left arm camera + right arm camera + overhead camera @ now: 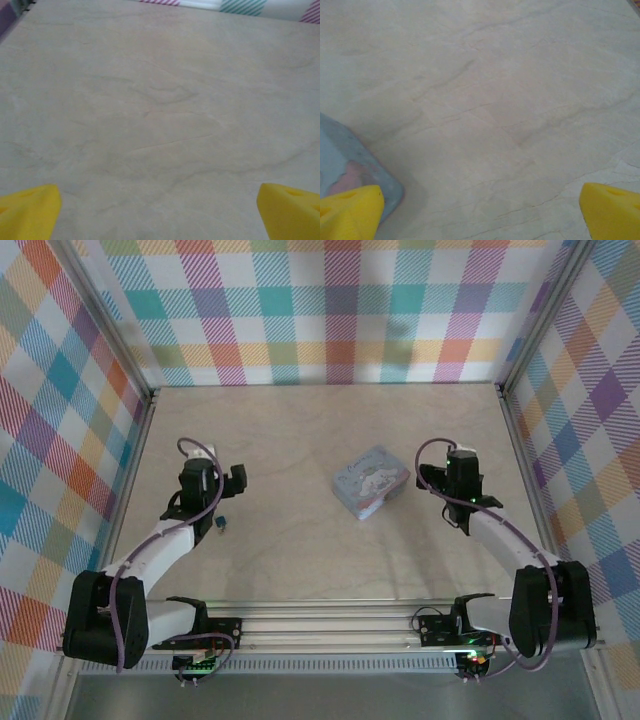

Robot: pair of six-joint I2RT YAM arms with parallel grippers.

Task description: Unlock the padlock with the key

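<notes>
Evidently both the left gripper [160,212] and right gripper [481,212] gape wide, holding nothing, above the table [150,100]

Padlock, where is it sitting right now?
In the top view, the padlock lies on the left half of the table, right beside the left arm, well left of the pale blue tin.

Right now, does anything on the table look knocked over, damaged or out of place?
Nothing stands out. The tin lies flat, at a slight angle, and the tiny padlock rests beside the left arm. The left gripper and right gripper are open and empty.
</notes>
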